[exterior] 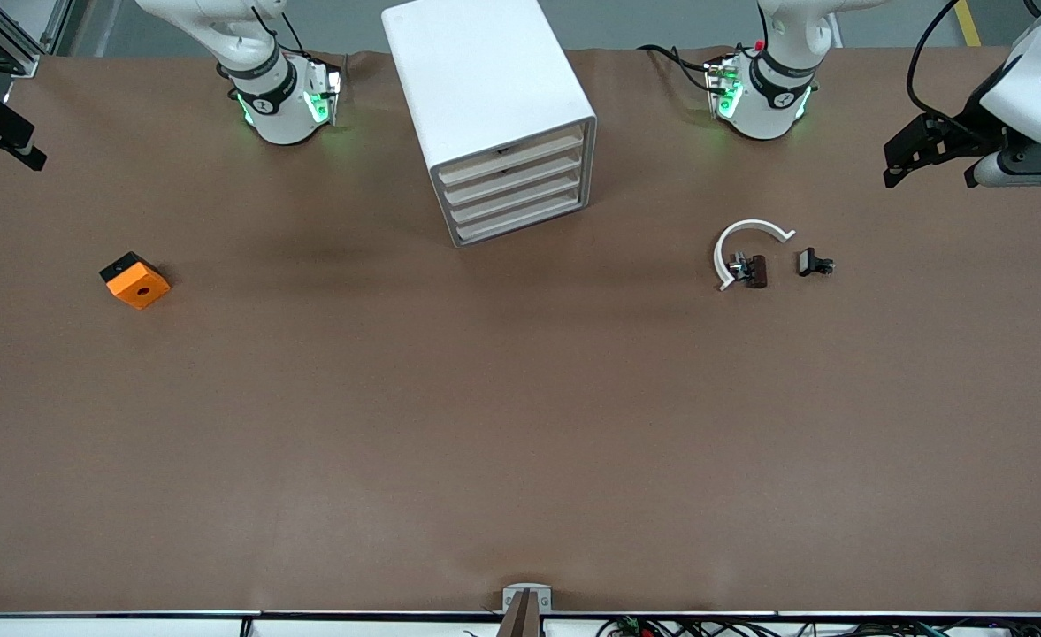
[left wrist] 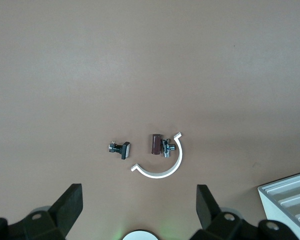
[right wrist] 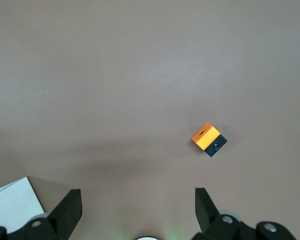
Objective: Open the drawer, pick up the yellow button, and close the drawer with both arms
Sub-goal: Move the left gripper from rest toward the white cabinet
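The white cabinet (exterior: 485, 88) stands between the two arm bases. Its four cream-fronted drawers (exterior: 513, 184) are all shut. The button is hidden. My left gripper (exterior: 905, 161) is open and empty, high over the left arm's end of the table. In the left wrist view, its open fingers (left wrist: 71, 204) frame the white curved strip and small parts on the table below it. My right gripper (exterior: 11, 137) is open and empty, high over the right arm's end. The right wrist view shows its fingers (right wrist: 70, 206) spread wide.
An orange block with a hole (exterior: 135, 280) lies near the right arm's end; it also shows in the right wrist view (right wrist: 208, 138). A white curved strip (exterior: 747, 241) with small black-brown parts (exterior: 754, 270) lies near the left arm's end, and shows in the left wrist view (left wrist: 162, 170).
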`<move>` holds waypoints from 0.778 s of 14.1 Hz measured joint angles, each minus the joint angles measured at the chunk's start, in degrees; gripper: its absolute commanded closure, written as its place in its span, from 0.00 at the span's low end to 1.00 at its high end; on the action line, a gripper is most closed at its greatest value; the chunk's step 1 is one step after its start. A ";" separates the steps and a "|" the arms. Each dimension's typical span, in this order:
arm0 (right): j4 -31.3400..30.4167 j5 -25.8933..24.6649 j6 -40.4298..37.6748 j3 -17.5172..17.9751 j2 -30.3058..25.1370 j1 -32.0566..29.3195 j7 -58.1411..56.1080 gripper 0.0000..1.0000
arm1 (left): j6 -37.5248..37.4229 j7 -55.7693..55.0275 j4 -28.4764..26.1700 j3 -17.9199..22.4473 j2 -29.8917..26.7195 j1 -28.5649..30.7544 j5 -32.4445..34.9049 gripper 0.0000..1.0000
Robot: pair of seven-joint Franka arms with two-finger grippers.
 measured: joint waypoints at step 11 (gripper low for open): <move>-0.01 0.00 -0.01 0.17 0.00 0.01 2.06 0.00 | -2.22 0.01 -0.20 0.31 2.46 0.34 0.00 0.00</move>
